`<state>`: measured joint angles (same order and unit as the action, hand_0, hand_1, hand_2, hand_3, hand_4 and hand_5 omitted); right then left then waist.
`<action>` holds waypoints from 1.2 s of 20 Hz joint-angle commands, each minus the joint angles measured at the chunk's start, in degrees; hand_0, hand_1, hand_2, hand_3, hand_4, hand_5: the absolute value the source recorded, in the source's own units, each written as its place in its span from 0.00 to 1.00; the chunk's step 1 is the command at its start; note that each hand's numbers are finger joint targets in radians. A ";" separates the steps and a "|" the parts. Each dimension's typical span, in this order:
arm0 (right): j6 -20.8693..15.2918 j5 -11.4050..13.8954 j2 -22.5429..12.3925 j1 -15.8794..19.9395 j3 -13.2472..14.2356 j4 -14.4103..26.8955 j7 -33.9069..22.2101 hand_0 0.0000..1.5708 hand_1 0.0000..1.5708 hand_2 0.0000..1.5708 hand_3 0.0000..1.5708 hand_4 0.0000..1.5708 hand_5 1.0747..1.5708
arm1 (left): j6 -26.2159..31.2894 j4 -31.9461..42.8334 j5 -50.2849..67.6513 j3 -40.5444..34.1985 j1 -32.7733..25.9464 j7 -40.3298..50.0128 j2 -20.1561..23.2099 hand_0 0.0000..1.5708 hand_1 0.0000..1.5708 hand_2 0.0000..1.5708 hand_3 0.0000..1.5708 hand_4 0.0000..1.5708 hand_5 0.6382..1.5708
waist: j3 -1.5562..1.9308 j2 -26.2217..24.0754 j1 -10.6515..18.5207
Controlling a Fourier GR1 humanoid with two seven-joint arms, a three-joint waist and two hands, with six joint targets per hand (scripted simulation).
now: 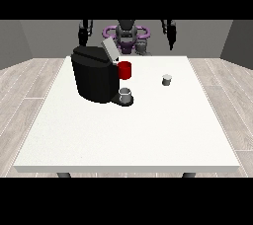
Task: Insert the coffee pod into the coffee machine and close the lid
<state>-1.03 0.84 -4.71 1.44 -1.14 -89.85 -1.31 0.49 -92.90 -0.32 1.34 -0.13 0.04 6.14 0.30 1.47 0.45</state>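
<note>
White table fills mid-frame; coffee pod sits right of centre, coffee machine (lid up) centre-left. Both hands are raised at top, fingers I can't tell. I risk tipping the pod on approach

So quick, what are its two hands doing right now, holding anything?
Hand at the view's left: raised, holding nothing; fingers cannot be told.
Hand at the view's right: raised, holding nothing; fingers cannot be told.
</note>
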 commanded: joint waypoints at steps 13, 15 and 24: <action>-5.94 6.70 -1.46 1.80 2.20 1.00 3.90 0.00 0.00 0.00 0.00 0.00 1.00 | 12.53 9.89 -8.45 -5.75 6.67 -10.08 20.27 0.00 0.00 0.00 0.00 0.00 1.00 | -0.31 3.66 -4.63; -7.12 8.06 0.44 3.47 0.37 1.56 5.70 0.00 0.00 0.00 0.00 0.00 1.00 | 13.15 12.54 -8.93 -6.64 11.78 -8.11 21.46 0.00 0.00 0.00 0.00 0.00 1.00 | -0.31 5.84 -6.35; -9.34 8.50 4.58 7.32 -3.77 1.33 4.47 0.00 0.00 0.00 0.00 0.00 1.00 | 13.84 25.13 -15.84 -5.63 21.44 -5.55 24.41 0.00 0.00 0.00 0.00 0.00 1.00 | -0.29 11.86 -10.58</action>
<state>-8.94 9.82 -2.01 8.19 -3.66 -90.37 0.45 13.51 -71.44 -14.06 -4.75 17.33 -7.19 29.63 -0.02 10.87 -9.07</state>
